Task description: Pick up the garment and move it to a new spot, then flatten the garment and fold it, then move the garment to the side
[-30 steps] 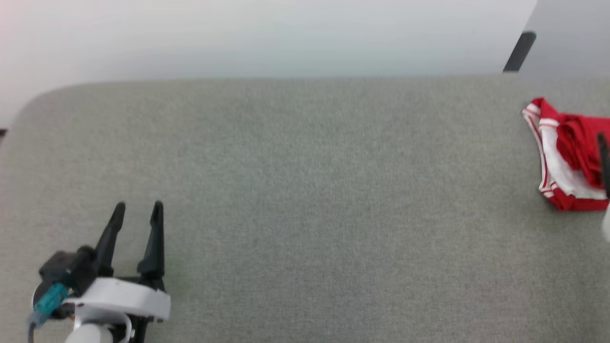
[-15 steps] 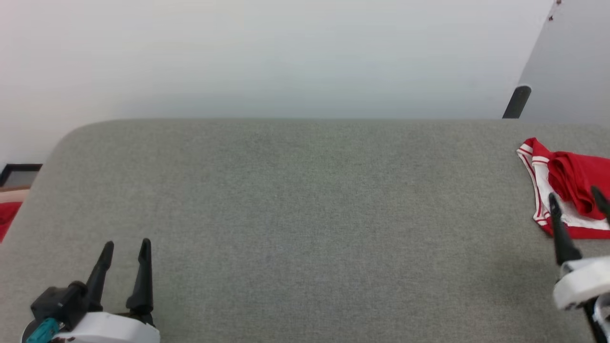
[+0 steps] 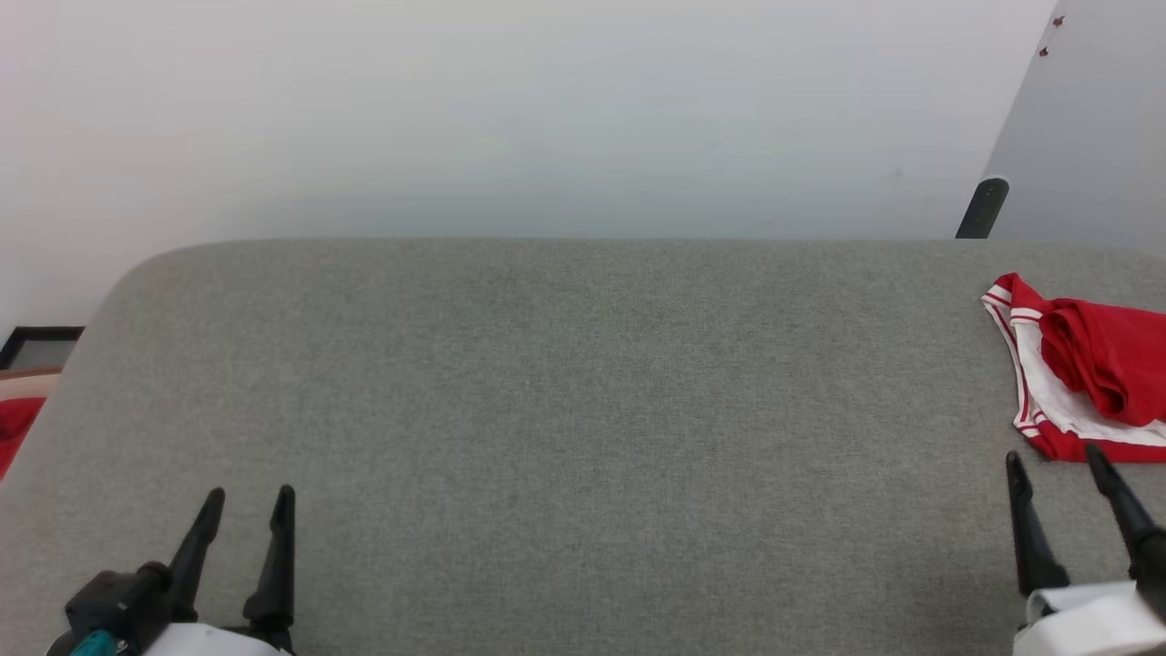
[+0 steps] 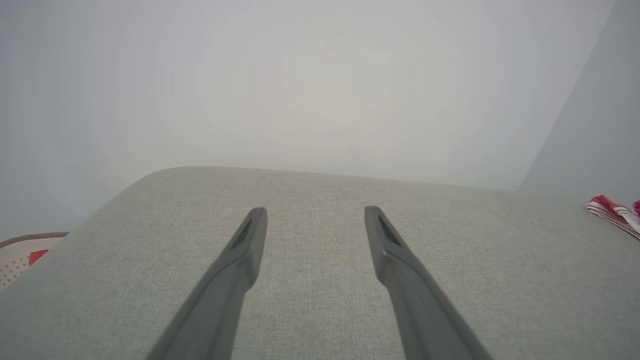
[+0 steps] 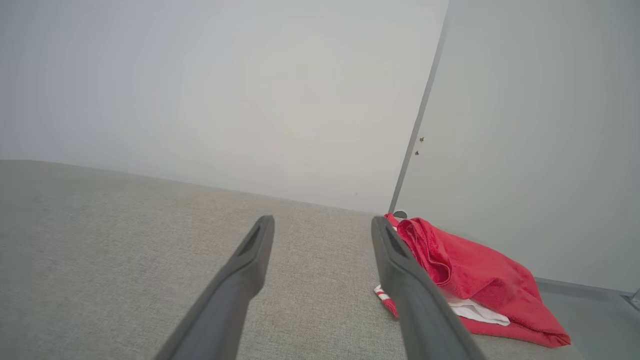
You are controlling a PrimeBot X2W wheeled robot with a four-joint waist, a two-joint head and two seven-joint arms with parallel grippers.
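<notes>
The right claw (image 3: pixel 1052 457) stood wide and empty, its tips just short of the garment (image 3: pixel 1093 364). The left claw (image 3: pixel 250 495) stood equally wide and empty, well apart at the opposite end of the worktop (image 3: pixel 583 410). The garment lay in a compact red-and-white heap at the worktop's right end; whether it was folded could not be told.

Judged step: a withdrawal to rest by the right claw.

Procedure:
1. Draw back from the striped trim.
2. Keep both fingers clear of the raised fold.
3. Keep the claw open and empty.
4. Come to rest short of the garment.

Count: two claws, one garment, one worktop, one red item (image 3: pixel 14 424) beyond the left edge.
</notes>
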